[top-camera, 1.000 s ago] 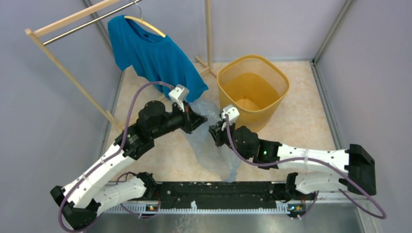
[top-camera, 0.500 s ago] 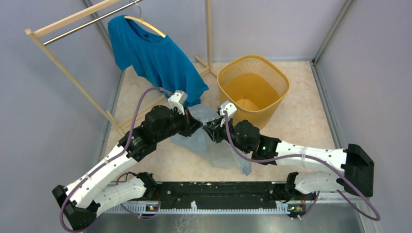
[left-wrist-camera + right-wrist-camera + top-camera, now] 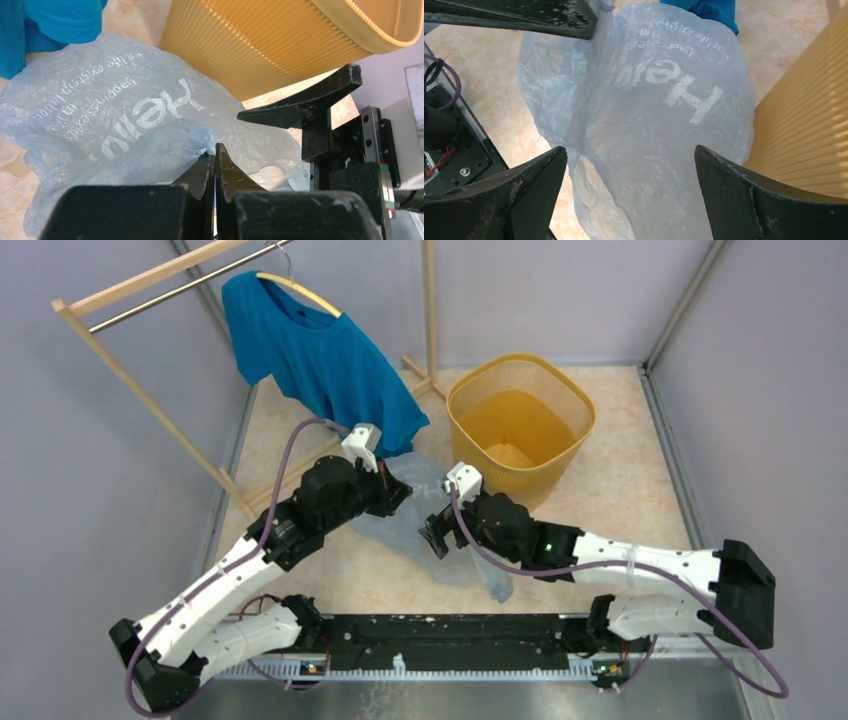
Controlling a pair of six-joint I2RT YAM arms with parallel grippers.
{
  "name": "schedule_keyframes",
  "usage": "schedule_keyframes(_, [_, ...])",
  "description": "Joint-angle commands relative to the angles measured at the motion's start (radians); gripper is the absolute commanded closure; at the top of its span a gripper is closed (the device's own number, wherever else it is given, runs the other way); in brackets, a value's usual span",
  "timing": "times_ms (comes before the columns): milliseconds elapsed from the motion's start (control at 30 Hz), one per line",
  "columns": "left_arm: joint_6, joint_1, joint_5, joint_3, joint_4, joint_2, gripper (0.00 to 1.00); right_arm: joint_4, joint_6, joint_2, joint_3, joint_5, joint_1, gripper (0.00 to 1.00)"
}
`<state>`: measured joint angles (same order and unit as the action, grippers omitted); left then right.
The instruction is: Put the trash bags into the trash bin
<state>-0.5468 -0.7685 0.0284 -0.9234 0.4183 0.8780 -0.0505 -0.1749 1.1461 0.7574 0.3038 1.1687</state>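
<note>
Pinching a raised fold of the trash bag [image 3: 125, 100], the left tool [image 3: 215, 152] is clenched, its two tips pressed together with film caught between them. From its wrist view I cannot tell whether it grips one layer or several. The right tool [image 3: 628, 150] is released, spread wide above the bag's printed face and touching nothing that I can see. The bag itself lies crumpled on the counter [image 3: 620, 490], just beside the near left wall of the trash bin [image 3: 590, 420] and wholly outside it. None of it has reached the rim.

Several things could go wrong from here. The film is thin and glossy, so a quick lift could pull it out of the left pinch. If the right tool closes where it hangs, it would likely gather only loose slack from the middle, and the bag would sag between the two arms and drape over the rim instead of dropping inside. The hem of the teal T-shirt [image 3: 320, 360] hangs close behind the bag, near enough for a rising tool to snag it. The two tools are also close together, so an inward move risks a knock, and a push against the light bin could shove it away
</note>
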Motion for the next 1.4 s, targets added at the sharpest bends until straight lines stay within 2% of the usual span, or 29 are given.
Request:
schedule_keyframes(0, [-0.016, 0.0, 0.021, -0.032, -0.04, 0.034, 1.0, -0.072, 0.009, 0.033, -0.005, -0.048, 0.003, 0.01])
schedule_keyframes(233, [-0.012, 0.0, 0.045, -0.065, -0.026, 0.049, 1.0, -0.14, 0.044, 0.023, -0.017, -0.018, -0.02, 0.01])
schedule_keyframes(367, [-0.01, 0.0, 0.058, -0.088, -0.02, 0.062, 1.0, -0.264, 0.036, 0.039, -0.053, -0.089, -0.032, 0.01])
schedule_keyframes(567, [-0.01, 0.0, 0.064, -0.101, -0.039, 0.064, 1.0, -0.455, -0.018, 0.099, -0.095, -0.105, -0.032, 0.01])
schedule_keyframes(700, [-0.014, 0.0, 0.029, -0.112, -0.06, 0.068, 1.0, -0.503, 0.048, 0.165, -0.09, 0.002, -0.014, 0.01])
schedule_keyframes(900, [-0.002, 0.0, 0.0, -0.139, -0.07, 0.079, 1.0, -0.523, 0.247, 0.266, -0.068, 0.282, 0.019, 0.01])
schedule_keyframes(1000, [0.007, 0.0, 0.005, -0.144, -0.062, 0.081, 1.0, -0.527, 0.326, 0.284, -0.071, 0.338, 0.021, 0.01])
schedule_keyframes(1100, [0.008, 0.0, 0.008, -0.138, -0.062, 0.08, 1.0, -0.522, 0.347, 0.296, -0.077, 0.33, 0.02, 0.04])
schedule_keyframes(1167, [0.01, 0.0, 0.01, -0.133, -0.066, 0.081, 1.0, -0.52, 0.331, 0.306, -0.079, 0.284, 0.02, 0.19])
schedule_keyframes(1333, [0.015, 0.0, 0.013, -0.134, -0.062, 0.081, 1.0, -0.559, 0.267, 0.325, -0.076, 0.216, 0.021, 0.77])
schedule_keyframes(1367, [0.018, 0.0, 0.017, -0.136, -0.059, 0.077, 0.95, -0.559, 0.25, 0.318, -0.07, 0.203, 0.02, 0.87])
